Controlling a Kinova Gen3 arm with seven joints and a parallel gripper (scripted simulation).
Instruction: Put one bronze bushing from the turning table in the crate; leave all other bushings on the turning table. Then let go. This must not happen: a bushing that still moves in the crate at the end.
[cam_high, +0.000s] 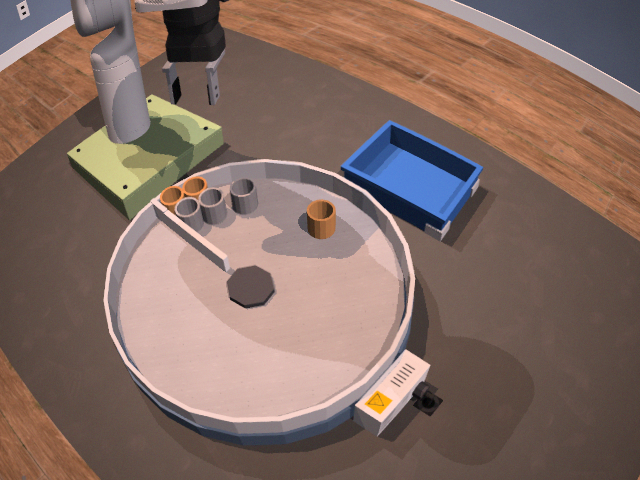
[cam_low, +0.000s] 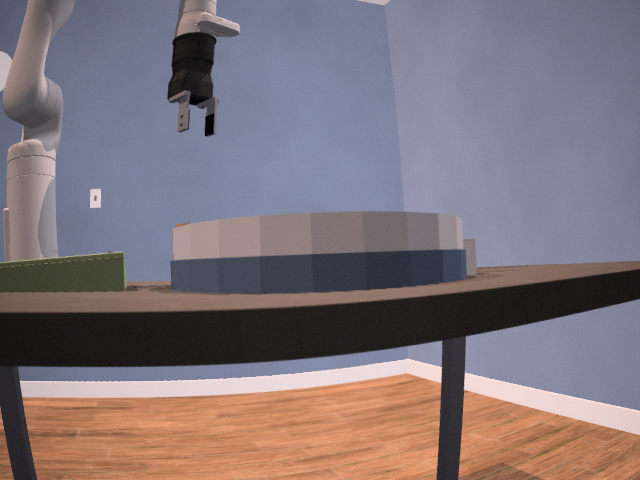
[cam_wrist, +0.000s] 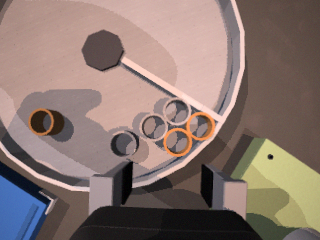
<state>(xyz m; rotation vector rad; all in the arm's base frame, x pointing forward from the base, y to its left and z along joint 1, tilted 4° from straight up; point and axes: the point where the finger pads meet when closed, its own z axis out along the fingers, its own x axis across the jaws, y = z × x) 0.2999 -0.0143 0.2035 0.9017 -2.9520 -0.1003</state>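
My gripper (cam_high: 193, 91) (cam_low: 196, 129) (cam_wrist: 166, 177) is open and empty, high above the table beside the turning table (cam_high: 289, 351) (cam_low: 310, 235) (cam_wrist: 100, 15). One bronze bushing (cam_high: 321, 219) (cam_wrist: 41, 122) stands upright and apart from the others. Two more bronze bushings, one (cam_high: 194, 186) (cam_wrist: 177, 142) beside the other (cam_high: 171, 196) (cam_wrist: 200, 126), stand at the rim by the white bar. Two grey bushings (cam_high: 212, 206) (cam_high: 188, 214) stand close beside them. A third grey bushing (cam_high: 244, 196) (cam_wrist: 124, 143) stands a little apart. The blue crate (cam_high: 408, 211) (cam_wrist: 15, 200) is empty.
The white bar (cam_high: 193, 237) (cam_wrist: 165, 87) runs from near the dark hub (cam_high: 250, 285) (cam_wrist: 102, 50) to the rim. The green base block (cam_high: 98, 155) (cam_low: 62, 273) (cam_wrist: 265, 160) carries the arm. A white drive box (cam_high: 392, 390) sits at the turning table's outer side.
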